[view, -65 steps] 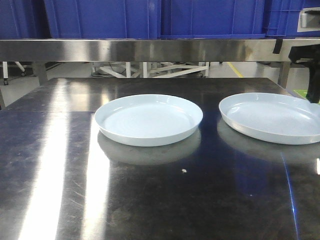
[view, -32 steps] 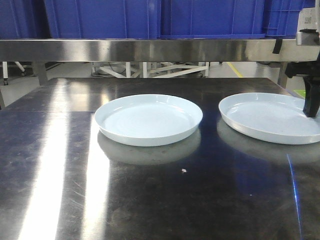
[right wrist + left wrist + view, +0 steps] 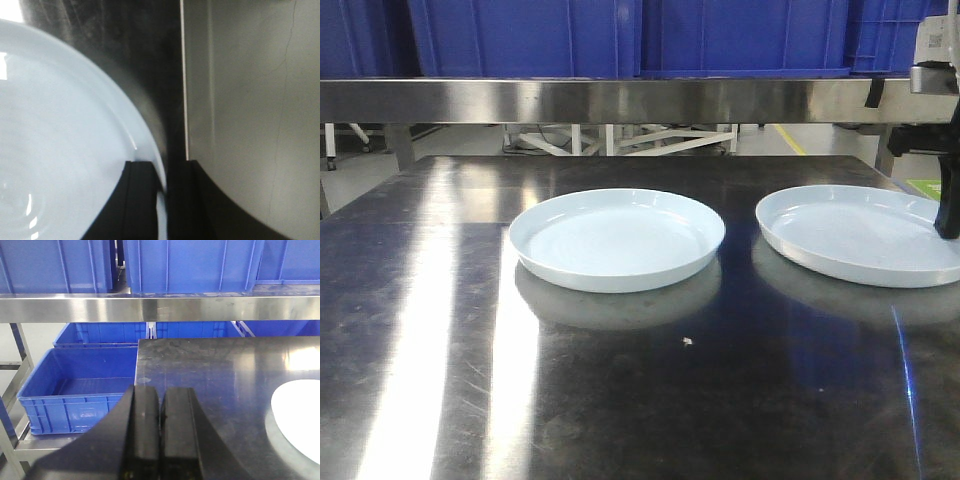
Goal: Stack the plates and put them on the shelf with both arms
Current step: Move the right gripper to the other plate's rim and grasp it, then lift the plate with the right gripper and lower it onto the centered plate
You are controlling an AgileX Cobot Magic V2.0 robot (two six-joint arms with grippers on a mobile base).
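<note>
Your worktop (image 3: 620, 400) is dark steel, scratched and mirror-like. Behind it the shelf (image 3: 620, 100) shows a long brushed stainless rail, with ribbed blue plastic crates (image 3: 740, 35) on top. Two round, shallow, glossy pale blue-white plates lie well apart on the worktop: the left plate (image 3: 617, 240) near the middle, the right plate (image 3: 850, 235) at the right edge. Your right pincer (image 3: 161, 170) straddles the right plate's far-right rim, one black finger inside and one outside, closed narrowly onto it. Your left pincer (image 3: 160, 405) is pressed together, holding nothing, off the worktop's left edge. Both plates lie flat, hollow side up; being round, they have no long axis.
</note>
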